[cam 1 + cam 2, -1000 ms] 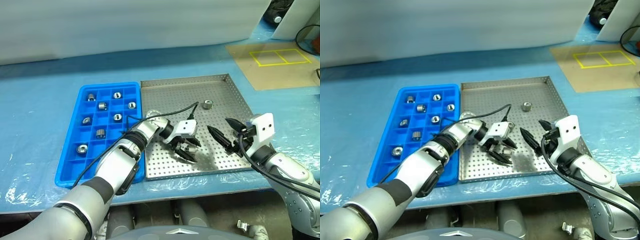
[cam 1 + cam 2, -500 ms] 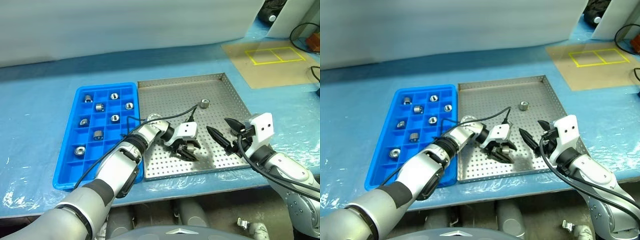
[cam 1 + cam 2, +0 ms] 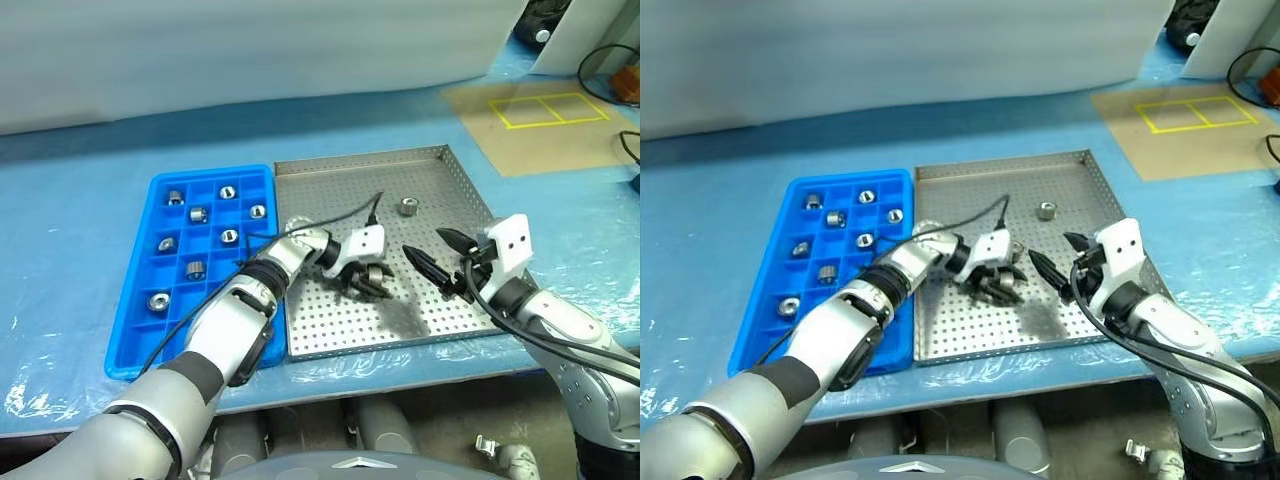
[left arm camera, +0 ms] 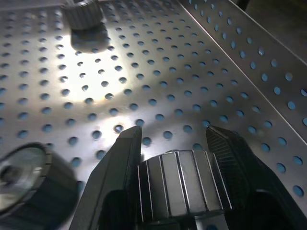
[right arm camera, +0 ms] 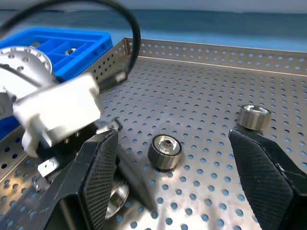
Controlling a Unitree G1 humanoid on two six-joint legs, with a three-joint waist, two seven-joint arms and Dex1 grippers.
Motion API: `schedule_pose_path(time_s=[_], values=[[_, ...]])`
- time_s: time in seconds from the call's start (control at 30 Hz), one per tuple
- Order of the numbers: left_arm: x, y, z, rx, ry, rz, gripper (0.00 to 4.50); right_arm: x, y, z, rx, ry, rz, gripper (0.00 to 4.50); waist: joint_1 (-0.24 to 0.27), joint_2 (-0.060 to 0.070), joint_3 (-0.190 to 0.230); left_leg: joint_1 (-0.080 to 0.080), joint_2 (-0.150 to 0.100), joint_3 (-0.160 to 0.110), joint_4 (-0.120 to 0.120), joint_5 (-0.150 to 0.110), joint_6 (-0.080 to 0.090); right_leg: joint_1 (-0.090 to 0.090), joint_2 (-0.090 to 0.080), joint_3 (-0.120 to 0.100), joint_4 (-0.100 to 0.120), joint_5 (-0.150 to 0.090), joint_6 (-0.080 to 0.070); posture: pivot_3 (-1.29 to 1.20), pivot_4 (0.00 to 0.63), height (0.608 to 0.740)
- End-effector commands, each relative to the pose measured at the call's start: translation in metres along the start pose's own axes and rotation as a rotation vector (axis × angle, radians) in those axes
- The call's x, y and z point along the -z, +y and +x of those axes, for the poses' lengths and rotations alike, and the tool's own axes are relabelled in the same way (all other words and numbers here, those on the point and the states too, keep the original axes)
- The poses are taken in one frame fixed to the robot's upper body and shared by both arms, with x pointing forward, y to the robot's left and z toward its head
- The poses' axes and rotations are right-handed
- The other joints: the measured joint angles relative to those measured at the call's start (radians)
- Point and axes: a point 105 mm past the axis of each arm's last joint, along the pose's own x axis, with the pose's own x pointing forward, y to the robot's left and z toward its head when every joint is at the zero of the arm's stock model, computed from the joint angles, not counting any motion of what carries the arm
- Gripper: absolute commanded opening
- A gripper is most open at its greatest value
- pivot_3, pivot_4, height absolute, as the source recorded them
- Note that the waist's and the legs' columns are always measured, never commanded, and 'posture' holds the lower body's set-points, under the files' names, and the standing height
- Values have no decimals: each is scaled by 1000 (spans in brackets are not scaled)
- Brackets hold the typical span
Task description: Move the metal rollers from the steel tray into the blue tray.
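- Left tool [image 3: 375,283] is clamping a roller [image 4: 180,184] between both fingers, over the middle of the steel tray [image 3: 440,170]; the wrist view is showing the grip square on its sides.
- Right tool [image 3: 432,261] is hanging just beside it with fingers spread wide, holding nothing.
- Step, as I read it: pick is made, carry to the blue tray [image 3: 140,345] is coming next.
- Next move is calling for a lift over the steel tray's rim, then a sweep left across the blue tray's wall to an empty cell.
- Eight rollers are already sitting in the blue cells; plenty of cells near its front end are looking free.
- Two loose rollers are lying near the held one, with one more [image 3: 408,207] farther back.
- Room: the trays are butting side by side on the bench [image 3: 80,170], so the path is short; the left arm's cable [image 3: 330,221] is looping over the route.
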Motion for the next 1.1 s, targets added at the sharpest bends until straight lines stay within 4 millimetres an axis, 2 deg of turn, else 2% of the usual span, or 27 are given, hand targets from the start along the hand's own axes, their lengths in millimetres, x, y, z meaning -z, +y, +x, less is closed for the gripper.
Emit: schedule_pose_path(time_s=[0.03,0.07,0.17,0.3,0.43,0.6,0.7,0.83,0.93,1.1], values=[[-61,33,-30,-106,-137,71,1805,-13,4,13,-56,-56,-33,3787,3,0,0,-1,0,0,0,0,0,-1,-1,0,0,0,0,-488,150,740],[-66,36,-35,-119,-147,67,1805,-13,4,16,-65,-59,-35,3787,4,0,0,-1,-1,0,0,0,0,-1,-1,0,0,0,0,-475,150,740],[-74,55,-69,-236,-136,60,1805,-21,5,32,-113,-93,-43,3787,7,0,0,0,-1,0,-1,2,3,-1,-1,0,0,0,0,-408,150,740],[-67,70,-113,-371,-103,29,1805,-26,6,51,-173,-119,-55,3787,31,1,0,0,-4,0,-3,2,3,-2,0,0,0,0,0,-325,150,740],[-64,73,-154,-448,-110,3,1805,-30,11,70,-235,-140,-60,3787,67,0,1,-2,-3,0,-4,2,3,-5,0,0,2,0,0,-215,150,740],[-60,59,-215,-509,-152,-76,1805,-33,23,92,-338,-155,-64,3787,124,0,1,-2,1,1,-4,2,3,-6,0,0,3,0,0,-101,150,740],[-53,44,-240,-548,-160,-135,1805,-33,27,102,-387,-156,-70,3787,155,0,1,-1,1,2,-7,3,2,-6,-1,-1,3,0,-1,-14,150,740],[-23,-4,-263,-583,-88,-229,1805,-39,37,118,-476,-171,-78,3787,175,0,1,-1,1,2,-9,3,1,-7,-3,-3,4,-1,-2,71,150,740],[-10,-34,-264,-589,-58,-283,1805,-46,47,125,-550,-191,-70,3787,194,-1,2,-3,2,2,-10,6,-5,-10,-3,-5,6,-1,-3,125,150,740],[14,-79,-248,-567,3,-361,1805,-50,71,131,-680,-192,-55,3787,233,-2,2,-8,3,-1,-10,8,-13,-18,-3,-9,16,-3,-6,202,150,740]])
